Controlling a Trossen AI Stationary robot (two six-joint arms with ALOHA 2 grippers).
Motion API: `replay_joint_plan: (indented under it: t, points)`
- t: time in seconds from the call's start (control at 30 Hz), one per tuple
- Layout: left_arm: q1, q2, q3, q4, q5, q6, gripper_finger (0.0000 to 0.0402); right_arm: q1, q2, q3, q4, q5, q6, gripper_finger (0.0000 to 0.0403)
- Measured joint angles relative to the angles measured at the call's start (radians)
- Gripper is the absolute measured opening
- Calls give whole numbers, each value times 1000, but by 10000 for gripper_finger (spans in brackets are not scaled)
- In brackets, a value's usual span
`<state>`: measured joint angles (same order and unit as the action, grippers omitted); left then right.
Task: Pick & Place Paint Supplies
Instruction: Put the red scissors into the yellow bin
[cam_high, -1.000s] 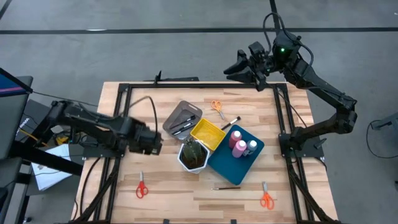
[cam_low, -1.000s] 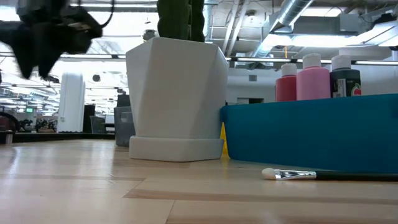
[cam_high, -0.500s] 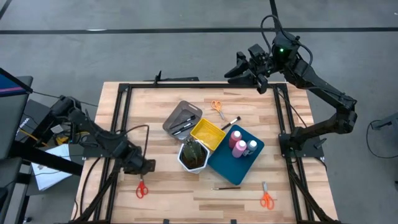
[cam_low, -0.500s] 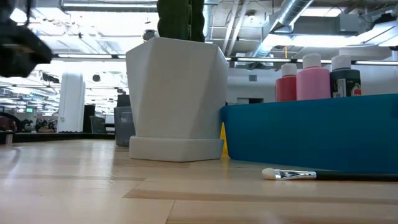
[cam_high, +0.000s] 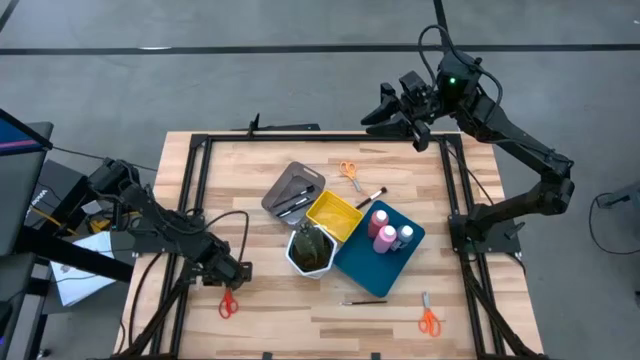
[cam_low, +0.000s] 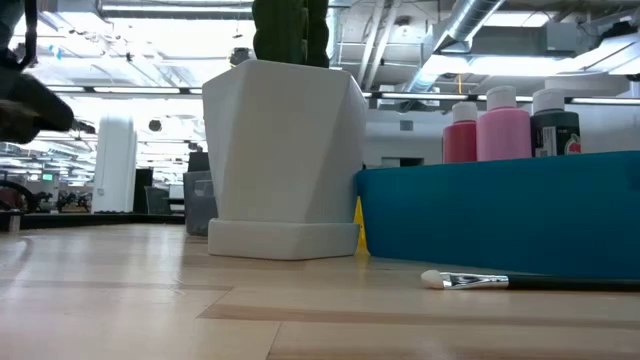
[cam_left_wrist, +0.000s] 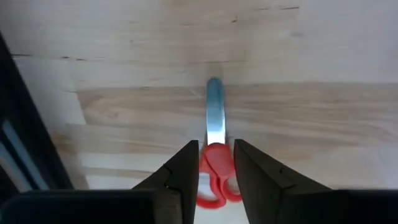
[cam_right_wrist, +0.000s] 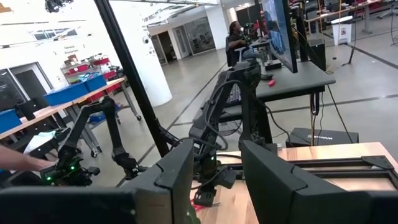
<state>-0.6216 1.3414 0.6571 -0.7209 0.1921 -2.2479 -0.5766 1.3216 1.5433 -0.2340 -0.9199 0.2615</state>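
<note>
A pale wooden table (cam_high: 270, 300) fills the frame's centre, an open workshop behind. At centre, a blue tray (cam_high: 372, 262) holds two pink bottles (cam_high: 382, 229) and a black white-capped bottle (cam_high: 405, 236). Lower left, the left gripper (cam_left_wrist: 216, 163) hovers above the red-handled scissors (cam_left_wrist: 214, 168), fingers slightly apart, not yet clamped. Upper right, the right gripper (cam_high: 368, 115) hovers half-open, empty.

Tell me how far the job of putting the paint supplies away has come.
Done: three bottles stand in the blue tray and dark items lie in the grey tray. In progress: the left end effector is over the red scissors, fingers still above the handles. Left: two orange scissors, two brushes. The right end effector waits beyond the table.
</note>
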Motion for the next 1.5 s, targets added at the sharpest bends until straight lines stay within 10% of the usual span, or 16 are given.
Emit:
replay_joint_plan:
  t: [1.5]
  points:
    - [12, 97, 16, 54, 48, -7, 85, -2, 0, 0, -27, 0, -33, 132]
